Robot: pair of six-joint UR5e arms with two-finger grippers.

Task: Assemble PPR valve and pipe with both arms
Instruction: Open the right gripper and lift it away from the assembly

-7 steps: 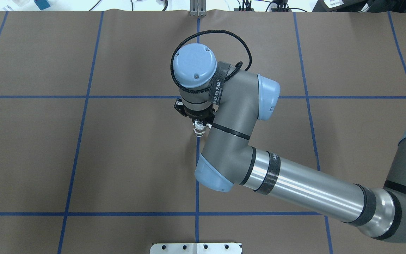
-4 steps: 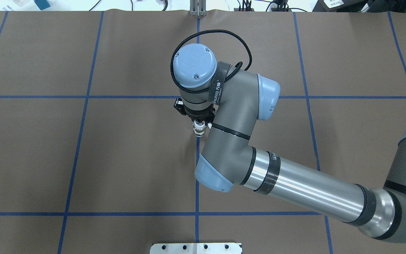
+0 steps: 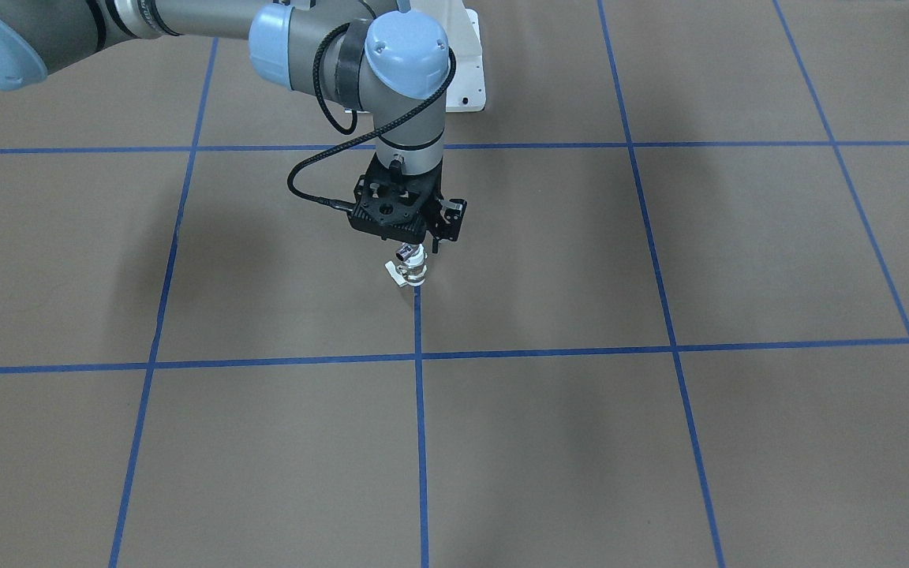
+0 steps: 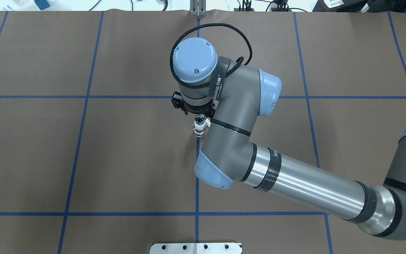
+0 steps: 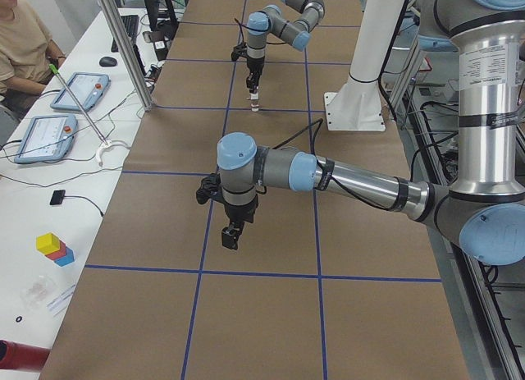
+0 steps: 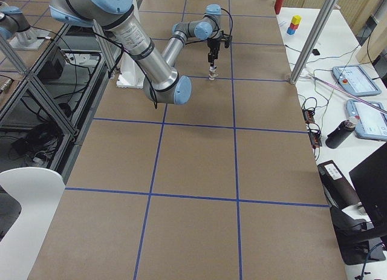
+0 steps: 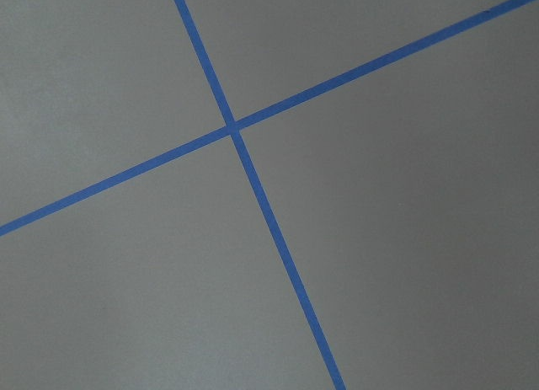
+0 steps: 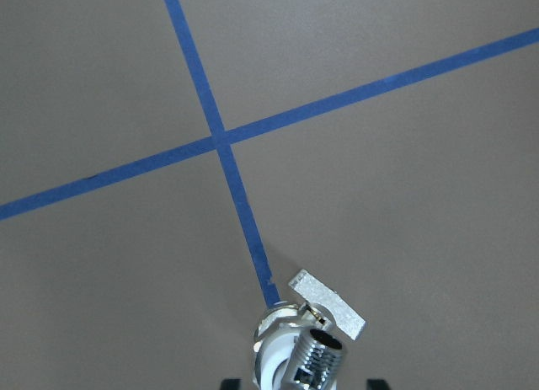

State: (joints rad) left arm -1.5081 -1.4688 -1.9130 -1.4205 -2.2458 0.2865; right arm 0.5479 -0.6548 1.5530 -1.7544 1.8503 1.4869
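Observation:
The white PPR valve [image 3: 413,275] stands upright on the brown table on a blue tape line, its white lever [image 8: 328,304] sticking out to one side. The chrome pipe fitting [image 8: 318,357] sits in its top end, which also shows in the overhead view [image 4: 199,120]. My right gripper [image 8: 301,383] hangs just above the pair [image 3: 423,241]. Its black fingertips [image 8: 375,382] stand wide on both sides of the fitting without touching it. My left gripper [image 5: 231,237] shows only in the exterior left view, high over bare table far from the valve. It is open.
The white pedestal base [image 3: 466,75] stands behind the right arm. A metal plate [image 4: 196,248] lies at the table's near edge. An operator [image 5: 20,35], tablets [image 5: 41,136] and an aluminium post [image 5: 123,52] are along the table's far side. Blue tape lines grid the brown table.
My right gripper has opened wider; the chrome top end, covered before, now shows. The valve and pipe have not moved.

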